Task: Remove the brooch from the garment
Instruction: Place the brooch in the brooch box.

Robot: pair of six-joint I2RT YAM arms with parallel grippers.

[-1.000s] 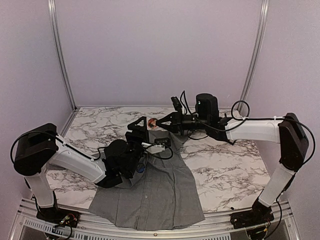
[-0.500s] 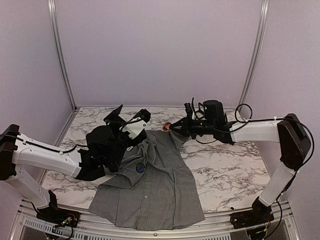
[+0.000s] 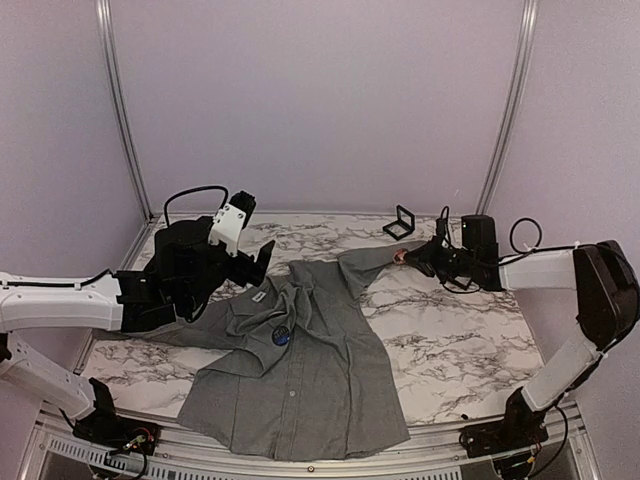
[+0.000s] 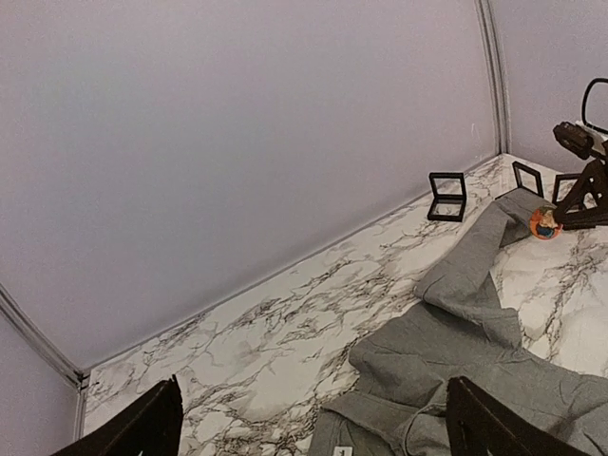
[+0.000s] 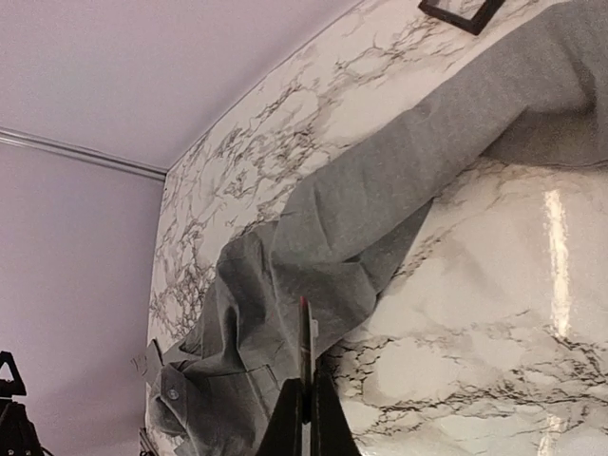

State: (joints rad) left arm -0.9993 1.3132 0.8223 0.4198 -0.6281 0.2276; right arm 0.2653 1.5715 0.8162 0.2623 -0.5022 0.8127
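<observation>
Presently find the brooch (image 4: 543, 224) at the far right of the surface (image 3: 460, 340), pinched at the tips of the right gripper (image 3: 410, 257), fingers pressed together on it. Note the garment (image 3: 300, 370) lying spread mid-surface, one sleeve (image 3: 365, 262) stretched out lengthwise from the shoulder straight toward that gripper. Locate the brooch just at the end of this sleeve; cannot tell whether touching the cuff or already clear of it. Judge any further pull best made along the sleeve's line, away to the right. Record the left gripper (image 3: 256, 264) spread wide, holding nothing, hovering by the collar side, well apart from the brooch and much the farther of the two. Against a second ago: see both grippers no longer close together near the brooch; left withdrawn and opened, right moved rightward with the brooch, sleeve drawn out after it.
</observation>
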